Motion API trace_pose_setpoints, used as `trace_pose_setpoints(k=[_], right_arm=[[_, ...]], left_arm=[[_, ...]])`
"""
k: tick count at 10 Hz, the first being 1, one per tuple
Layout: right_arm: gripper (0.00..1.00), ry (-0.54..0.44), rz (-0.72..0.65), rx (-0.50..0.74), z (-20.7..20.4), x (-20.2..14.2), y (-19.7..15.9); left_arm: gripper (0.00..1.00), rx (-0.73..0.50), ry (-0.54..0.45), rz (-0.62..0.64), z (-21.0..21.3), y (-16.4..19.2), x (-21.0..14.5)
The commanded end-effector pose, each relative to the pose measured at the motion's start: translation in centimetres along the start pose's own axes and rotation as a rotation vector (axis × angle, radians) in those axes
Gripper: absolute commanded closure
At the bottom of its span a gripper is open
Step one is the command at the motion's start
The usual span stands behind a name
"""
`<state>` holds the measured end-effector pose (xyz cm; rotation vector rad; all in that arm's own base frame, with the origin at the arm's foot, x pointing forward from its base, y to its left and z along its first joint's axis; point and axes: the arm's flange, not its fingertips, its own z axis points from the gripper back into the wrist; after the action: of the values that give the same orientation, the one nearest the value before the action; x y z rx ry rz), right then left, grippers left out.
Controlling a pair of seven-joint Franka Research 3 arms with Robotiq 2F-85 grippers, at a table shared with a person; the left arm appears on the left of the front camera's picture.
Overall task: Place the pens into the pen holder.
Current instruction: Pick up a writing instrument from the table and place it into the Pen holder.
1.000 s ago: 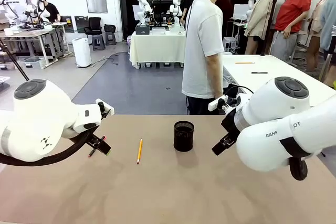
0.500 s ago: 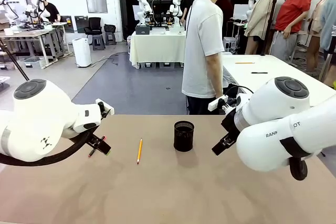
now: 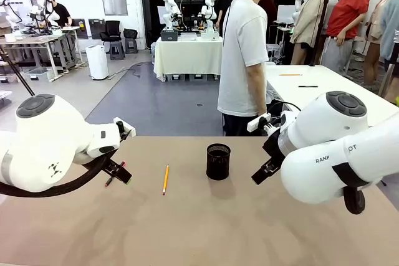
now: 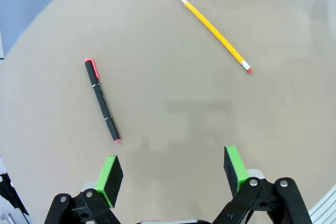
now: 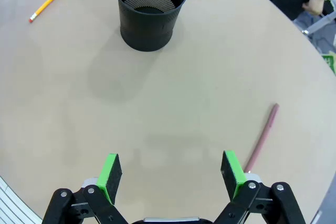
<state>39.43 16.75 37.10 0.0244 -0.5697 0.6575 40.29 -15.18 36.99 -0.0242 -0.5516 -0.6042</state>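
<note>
The room is a wide workshop hall with a grey-blue floor (image 3: 143, 98), a cloth-draped table (image 3: 187, 57) far back and a white table (image 3: 324, 85) off to the right. In the foreground, a plain, matte tan table (image 3: 199, 228) spreads across the front view; the wrist views show its edge as rounded. A person in a white T-shirt (image 3: 243, 54) stands side-on at its far edge.

The left gripper (image 4: 173, 174) hangs over the table's left part with its jaws spread wide and nothing between the green pads. The right gripper (image 5: 172, 177) is likewise released and empty, over the right part.

The pen holder (image 3: 218, 161) stands upright near the middle of the table, toward the far side, with no pen showing above its rim. The yellow pencil (image 3: 166, 179) lies flat to its left, well apart from it. The black pen (image 4: 102, 99) lies farther left, just ahead of the left gripper's pads. The reddish-brown pencil (image 5: 262, 135) lies flat beside the right gripper, well apart from the holder.
</note>
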Motion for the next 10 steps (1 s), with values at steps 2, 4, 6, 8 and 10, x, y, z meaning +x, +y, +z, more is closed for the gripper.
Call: trace_pose_setpoints(k=[2, 4, 6, 8, 10], right_arm=[[0.00, 0.000, -0.001, 0.000, 0.0, 0.0, 0.0], [0.00, 0.000, -0.001, 0.000, 0.0, 0.0, 0.0], [0.00, -0.013, -0.002, 0.066, 0.4, 0.3, 0.3], [0.00, -0.035, -0.016, 0.152, 1.6, 0.9, 0.4], [0.00, -0.040, -0.025, 0.189, 2.4, 1.7, -0.5]], left_arm=[[0.00, 0.000, 0.000, 0.000, 0.0, 0.0, 0.0], [0.00, 0.000, 0.000, 0.000, 0.0, 0.0, 0.0], [0.00, -0.023, -0.032, -0.032, 0.0, -0.2, 0.2], [0.00, -0.022, -0.097, -0.098, 1.3, -0.8, -0.6], [0.00, -0.015, -0.159, -0.170, 2.4, -0.7, -1.8]])
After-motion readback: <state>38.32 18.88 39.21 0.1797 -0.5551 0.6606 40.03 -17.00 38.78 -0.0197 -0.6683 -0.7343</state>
